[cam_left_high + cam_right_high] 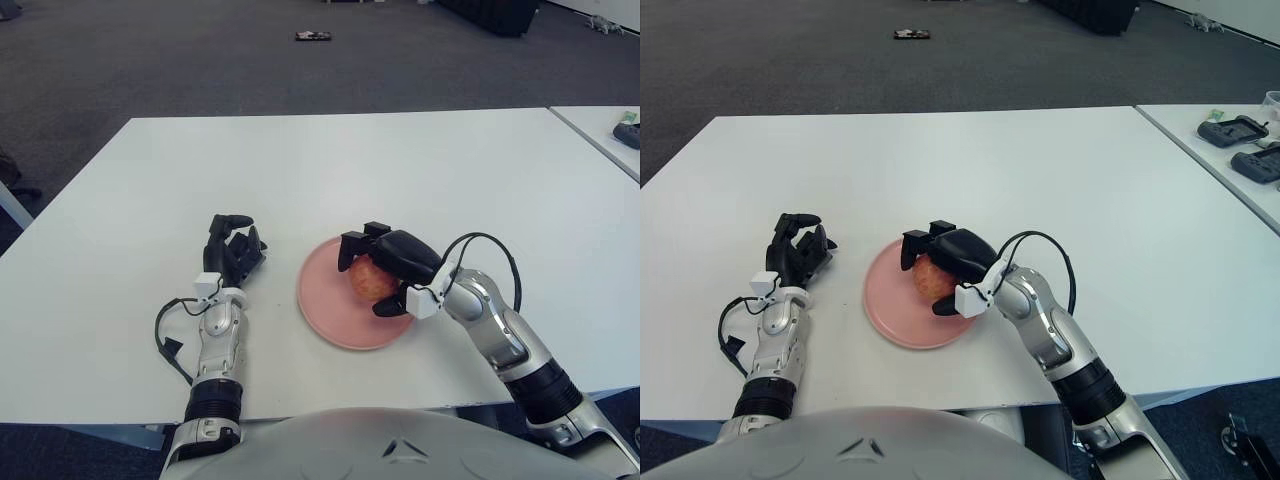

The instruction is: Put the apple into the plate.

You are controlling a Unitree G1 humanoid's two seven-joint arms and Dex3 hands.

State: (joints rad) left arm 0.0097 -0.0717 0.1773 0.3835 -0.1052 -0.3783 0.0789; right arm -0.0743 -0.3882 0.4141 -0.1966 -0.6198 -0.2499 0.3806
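The apple point(368, 281) is seen inside the pink plate point(330, 315), approx. at the plate's centre-right, low over or on its surface; contact w/ the plate cannot be told. It is gripped by the right robot hand point(385, 264), whose dark fingers point(354, 246) are curled over the top and left side of the fruit, w/ 1 finger wrapped under at the 5 o'clock side. The right forearm is extended from 4 o'clock toward the plate, a black cable looped above the wrist.

The plate is set on the white desk point(330, 170), near the front edge, slightly right of centre.

The left robot hand point(233, 248) is shown at 9 o'clock of the plate, just beside it but apart, fingers loosely curled upward, nothing held. Whether it touches the desk cannot be told.

A 2nd desk point(1230, 150) w/ dark devices point(1232, 130) is visible at 2 o'clock.
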